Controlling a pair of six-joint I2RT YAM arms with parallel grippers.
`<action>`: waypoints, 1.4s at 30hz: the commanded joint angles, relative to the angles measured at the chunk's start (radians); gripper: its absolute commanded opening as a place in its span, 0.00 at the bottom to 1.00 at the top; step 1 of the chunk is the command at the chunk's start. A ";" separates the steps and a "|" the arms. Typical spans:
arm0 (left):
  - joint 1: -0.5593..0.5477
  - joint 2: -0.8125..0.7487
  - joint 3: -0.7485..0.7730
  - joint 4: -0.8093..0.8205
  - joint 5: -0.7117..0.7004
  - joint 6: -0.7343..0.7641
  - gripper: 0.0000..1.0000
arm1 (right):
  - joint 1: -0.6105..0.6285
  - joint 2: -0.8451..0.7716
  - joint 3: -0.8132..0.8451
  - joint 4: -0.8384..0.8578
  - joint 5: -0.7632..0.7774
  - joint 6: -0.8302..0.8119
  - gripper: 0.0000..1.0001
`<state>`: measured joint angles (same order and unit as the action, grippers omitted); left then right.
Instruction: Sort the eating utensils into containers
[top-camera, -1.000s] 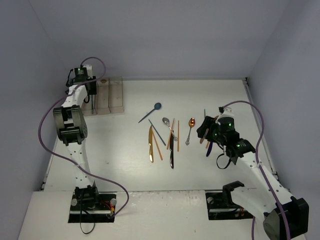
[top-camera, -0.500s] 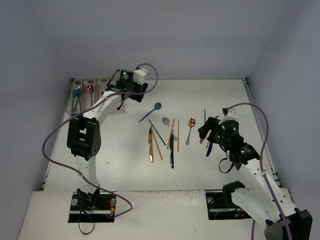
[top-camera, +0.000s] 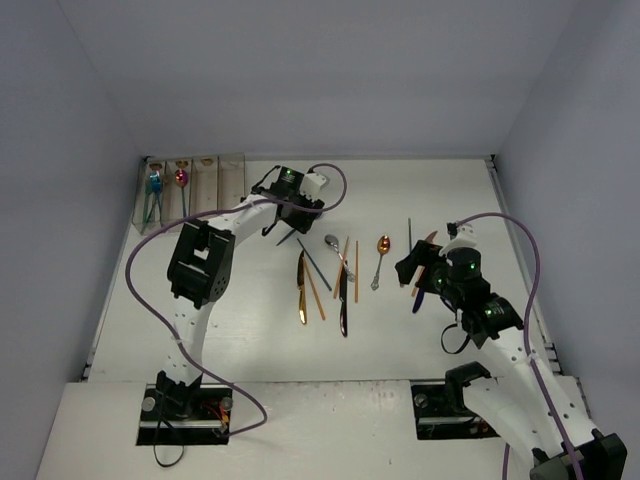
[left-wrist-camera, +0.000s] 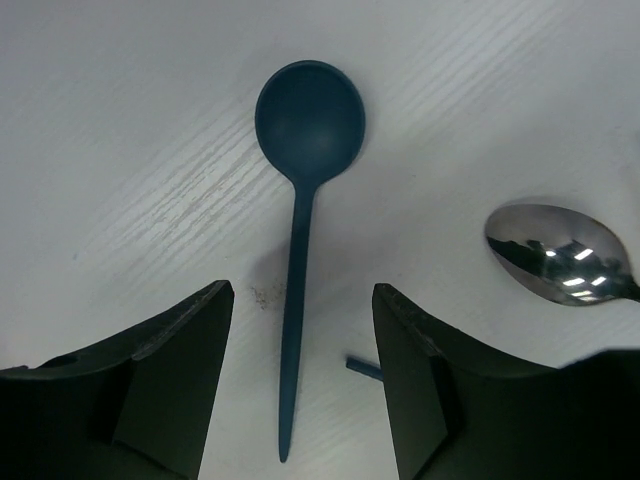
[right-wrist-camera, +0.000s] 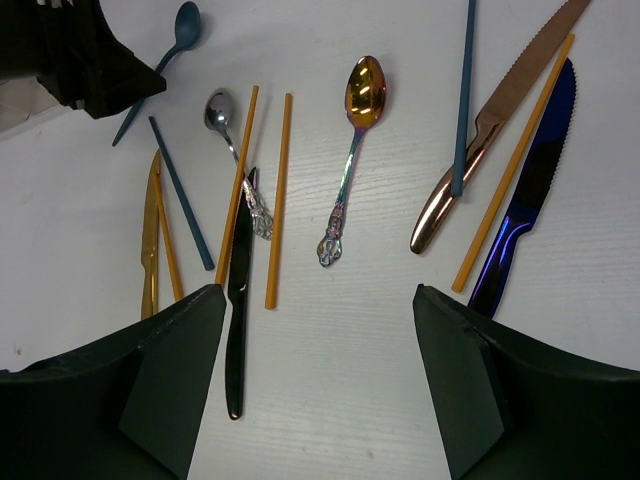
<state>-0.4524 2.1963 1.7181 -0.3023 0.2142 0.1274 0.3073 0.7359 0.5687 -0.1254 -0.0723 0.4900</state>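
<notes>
While my left jaws stand apart on either side of the teal spoon (left-wrist-camera: 298, 230), which lies flat on the table (left-wrist-camera: 120, 120), I judge its thin handle could skid out as they close, or the stick end (left-wrist-camera: 364, 368) just beside it get pinched too. My right jaws hang apart and empty over the spread; the blue knife (right-wrist-camera: 525, 210) lies just beside an orange stick (right-wrist-camera: 515, 160), so both might lift together. The containers (top-camera: 232, 185) sit side by side.
</notes>
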 joint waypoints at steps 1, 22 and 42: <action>0.006 -0.001 0.100 -0.002 -0.010 0.019 0.55 | -0.005 -0.012 0.000 0.027 -0.015 0.004 0.74; 0.022 -0.022 0.105 -0.032 -0.044 0.020 0.00 | -0.005 0.007 -0.001 0.026 -0.006 0.015 0.74; 0.509 -0.206 0.158 -0.043 -0.293 -0.272 0.00 | -0.005 0.126 0.033 0.027 0.036 -0.028 0.74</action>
<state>0.0048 1.9519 1.8232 -0.3384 -0.0447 -0.0818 0.3073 0.8314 0.5636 -0.1390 -0.0647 0.4827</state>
